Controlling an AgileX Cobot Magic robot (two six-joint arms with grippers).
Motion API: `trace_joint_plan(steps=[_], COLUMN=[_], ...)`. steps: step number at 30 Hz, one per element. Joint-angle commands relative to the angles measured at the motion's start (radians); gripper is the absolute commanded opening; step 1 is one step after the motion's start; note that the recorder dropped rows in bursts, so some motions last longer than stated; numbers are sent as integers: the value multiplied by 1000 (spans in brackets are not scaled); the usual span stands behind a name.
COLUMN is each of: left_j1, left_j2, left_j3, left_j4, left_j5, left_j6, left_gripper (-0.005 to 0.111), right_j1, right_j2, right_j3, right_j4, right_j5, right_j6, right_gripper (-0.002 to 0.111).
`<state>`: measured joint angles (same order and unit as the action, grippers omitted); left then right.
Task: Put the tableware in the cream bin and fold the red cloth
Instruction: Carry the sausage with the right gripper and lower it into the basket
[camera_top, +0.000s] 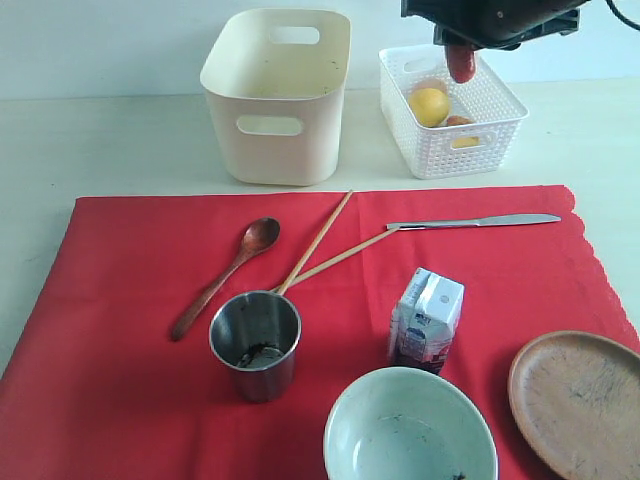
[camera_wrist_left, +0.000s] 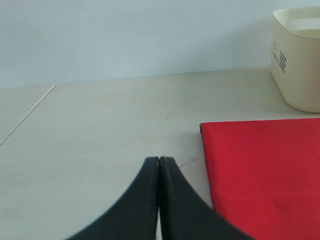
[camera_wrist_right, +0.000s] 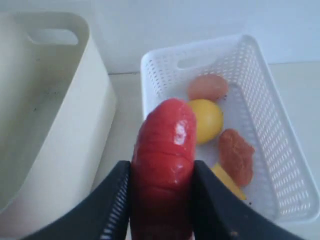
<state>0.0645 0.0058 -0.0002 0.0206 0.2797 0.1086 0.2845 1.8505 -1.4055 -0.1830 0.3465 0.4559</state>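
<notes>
The red cloth (camera_top: 150, 330) lay flat on the bench (camera_top: 100, 140). Its scalloped edge ran down the 3 o'clock side and its far edge was straight. A narrow strip of bare bench separated that far edge from the cream bin (camera_top: 277, 95) at 12 o'clock. The white basket (camera_top: 452, 110) stood just beside the bin at 1 o'clock, with a slim gap between them.

The right tool (camera_top: 460, 45) hung above the basket's far rim, clenched on a red sausage (camera_top: 461, 63) that pointed down. A lemon (camera_top: 428, 106) lay in the basket below it.

All the tableware was on the cloth:
- The spoon (camera_top: 225, 278) lay slanted at 10 o'clock.
- The chopsticks (camera_top: 315, 245) were spread in a V near the centre, with one tip crossing the far edge.
- The knife (camera_top: 475, 221) lay along the far edge at 2 o'clock.
- The cup (camera_top: 255, 343) stood upright at 7 o'clock, touching the chopsticks' near ends.
- The bowl (camera_top: 410, 425) sat at 6 o'clock.
- The plate (camera_top: 580, 400) sat at 4 o'clock near the scalloped edge, cut off by the picture border.

A milk carton (camera_top: 428, 318) stood just beyond the bowl.

The cloth's 8 to 9 o'clock part was bare, and open bench spread beyond its 9 o'clock edge. The left tool (camera_wrist_left: 159, 167) hovered there with its jaws pressed together on nothing, just off the cloth's corner.
</notes>
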Motion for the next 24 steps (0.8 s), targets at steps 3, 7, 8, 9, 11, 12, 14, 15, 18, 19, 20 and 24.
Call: trace_joint_plan(steps=[3,7,8,9,11,12,14,15,18,19,20,24], left_j1=[-6,-6,-6,-6,-6,-6,-6,-6,-6,-6,-6,-6], left_j2=[-6,-6,-6,-6,-6,-6,-6,-6,-6,-6,-6,-6], left_j3=[0,0,0,0,0,0,0,0,0,0,0,0], left_j4=[4,4,4,4,4,4,4,4,4,4,4,4], left_j5=[-6,-6,-6,-6,-6,-6,-6,-6,-6,-6,-6,-6], left_j6=[-7,-7,-7,-7,-7,-7,-7,-7,-7,-7,-7,-7], left_gripper=[1,1,1,1,1,1,1,1,1,1,1,1], right_j1=[-32,-32,-32,-32,-32,-32,-32,-32,-29,-29,-29,-29], right_j2=[168,255,272,286,306,313,326,330,337,339,339,339], right_j3=[-145,-209,-219,-229,-231,-231,-231,-231,-231,-231,-231,-231], right_j4=[-21,-21,-21,-21,-21,-21,-21,-21,-14,-14,-16,-8], right_j5=[-1,-1,1,1,-4,-4,-2,-2,-2,-2,-2,-2], right_j6=[-20,-18,-18,-18,-18,-18,-18,-18,-18,-18,-18,-18], right_gripper=[0,0,0,2,7,11,20,25,41,46,50,68])
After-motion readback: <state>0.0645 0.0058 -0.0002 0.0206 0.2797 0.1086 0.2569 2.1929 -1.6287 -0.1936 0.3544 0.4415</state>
